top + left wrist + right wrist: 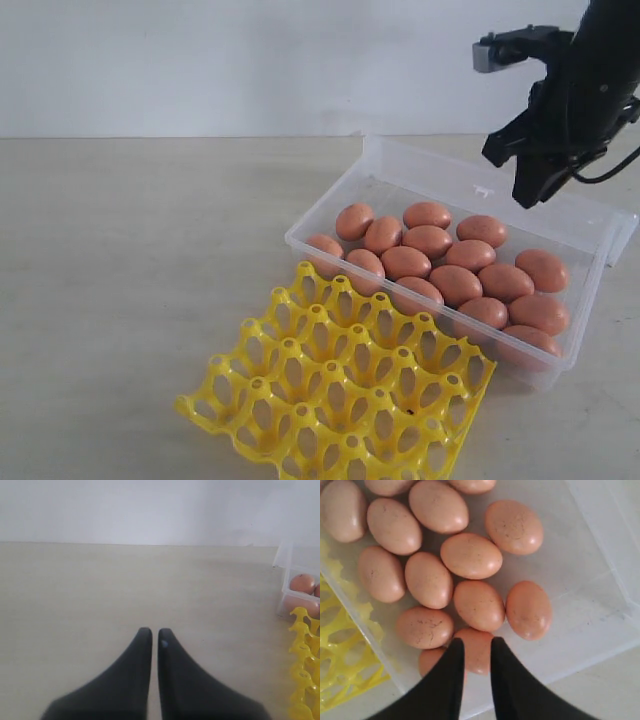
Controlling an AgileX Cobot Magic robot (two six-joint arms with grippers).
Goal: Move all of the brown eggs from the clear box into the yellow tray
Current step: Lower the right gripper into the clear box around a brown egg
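The brown eggs [456, 285] are all lying in the clear box [470, 185], roughly fifteen of them, packed in a loose cluster and touching one another along the box floor. Just in front of the box, the yellow tray [330, 390] is sitting with one edge up against the box's near wall, and every cup that shows is standing bare. By that layout the task is only getting started: no egg is resting in the tray, and the whole batch is waiting to be carried over, one cup apiece.

The right gripper [474, 645] is hovering above the far side of the box, clear of the eggs and touching none. Its jaws are standing narrowly apart and holding nothing (the gap is looking too slim for an egg as it is). In its wrist view the fingertips are framing one egg at the edge of the cluster, which is probably the first pick; the jaws would need to widen before descending.

The left gripper [151, 632] is idling over the bare table [100, 590], well to the side of the tray, its jaws showing only a slit and gripping nothing.
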